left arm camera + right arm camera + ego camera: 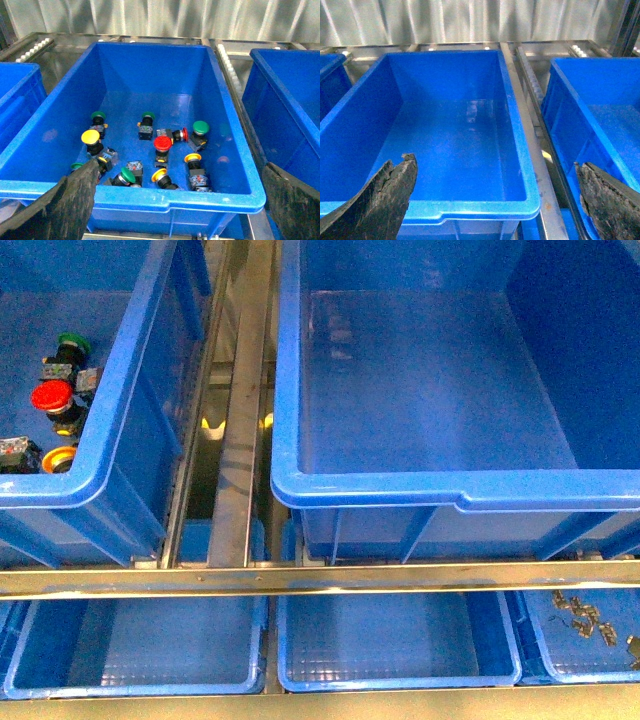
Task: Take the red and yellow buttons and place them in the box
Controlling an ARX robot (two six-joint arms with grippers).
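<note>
1. Blue plastic everywhere: on the left stands the source crate point(140, 430), and the red and yellow buttons point(90, 136) lie scattered on its floor, mixed with green-capped switches point(201, 127)
2. The left gripper point(180, 164) hangs above that crate's near rim, its fingers point(70, 200) spread wide with nothing between them; I judge the first pick to be the step in hand, not yet begun
3. The plainest target is the central red button point(162, 144): its cap faces up and out of the crate, and its long axis runs from cap down to contact block, tilted so that the block end lies nearer the front wall
4. Just beside it a second red button point(184, 134) lies on its side, cap edge-on, with its long axis level along the floor
5. The next move likely calls for a descent into the crate with the jaws straddling the cap or block across that axis, keeping off the yellow-capped neighbour point(193, 158) close by
6. To the right, across the metal rail point(240, 420), sits the box point(400, 490); no button shows on its floor, so none of the task appears done
7. The right gripper point(494, 161) hovers over the box's front rim, its fingers point(385, 200) parted wide and holding nothing
</note>
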